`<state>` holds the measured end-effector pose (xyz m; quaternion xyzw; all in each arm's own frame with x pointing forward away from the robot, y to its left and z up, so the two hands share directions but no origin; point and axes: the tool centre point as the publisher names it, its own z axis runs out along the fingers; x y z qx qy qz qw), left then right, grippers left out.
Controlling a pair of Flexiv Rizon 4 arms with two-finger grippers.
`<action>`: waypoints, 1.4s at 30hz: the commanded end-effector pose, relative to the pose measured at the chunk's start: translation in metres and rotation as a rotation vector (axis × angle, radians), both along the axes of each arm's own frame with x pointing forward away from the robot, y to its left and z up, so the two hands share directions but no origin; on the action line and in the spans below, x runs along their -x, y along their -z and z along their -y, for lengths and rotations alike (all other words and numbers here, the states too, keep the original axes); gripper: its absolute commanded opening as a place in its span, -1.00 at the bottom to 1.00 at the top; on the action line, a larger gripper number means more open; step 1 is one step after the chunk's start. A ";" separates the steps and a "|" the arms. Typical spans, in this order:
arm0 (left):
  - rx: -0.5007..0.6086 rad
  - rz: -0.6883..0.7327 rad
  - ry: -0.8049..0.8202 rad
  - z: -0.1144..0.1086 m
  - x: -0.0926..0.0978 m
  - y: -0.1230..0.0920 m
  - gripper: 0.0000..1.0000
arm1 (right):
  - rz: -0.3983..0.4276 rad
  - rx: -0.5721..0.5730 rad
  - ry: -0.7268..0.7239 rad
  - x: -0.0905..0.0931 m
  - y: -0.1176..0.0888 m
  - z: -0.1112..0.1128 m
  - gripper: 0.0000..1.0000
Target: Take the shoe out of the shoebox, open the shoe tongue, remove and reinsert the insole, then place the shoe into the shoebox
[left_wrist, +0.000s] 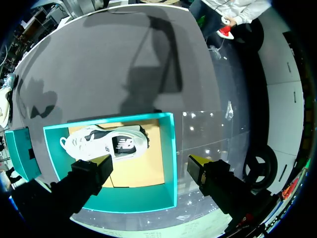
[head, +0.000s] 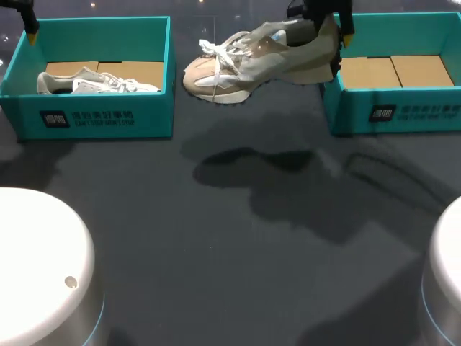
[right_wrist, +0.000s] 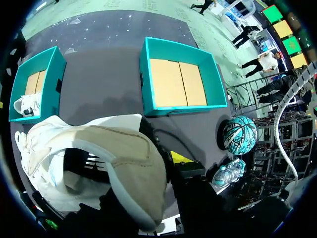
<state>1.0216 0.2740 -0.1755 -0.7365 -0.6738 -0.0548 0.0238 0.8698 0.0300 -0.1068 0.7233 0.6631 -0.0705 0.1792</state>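
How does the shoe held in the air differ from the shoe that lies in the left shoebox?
The held shoe hangs above the table, gripped at its heel by the right gripper; the boxed shoe lies inside the left shoebox, untouched. The held shoe is beige, sole downward; the boxed shoe is white and lies on its side. Both are laced sneakers.

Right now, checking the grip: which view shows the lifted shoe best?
Head view: the whole lifted shoe, side-on, right gripper at its heel. Right wrist: heel and opening up close, laces beyond. Left wrist: a sliver at most.
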 end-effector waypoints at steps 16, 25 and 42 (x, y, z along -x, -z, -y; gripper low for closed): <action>-0.001 0.002 0.001 0.000 0.001 0.000 1.00 | 0.008 0.018 0.044 0.062 0.015 -0.022 -1.00; -0.001 0.002 0.001 0.000 0.001 0.000 1.00 | -0.019 -0.012 0.089 0.130 0.047 -0.048 -1.00; -0.001 0.002 0.001 0.000 0.001 0.000 1.00 | 0.005 -0.041 0.087 0.137 0.058 -0.052 -1.00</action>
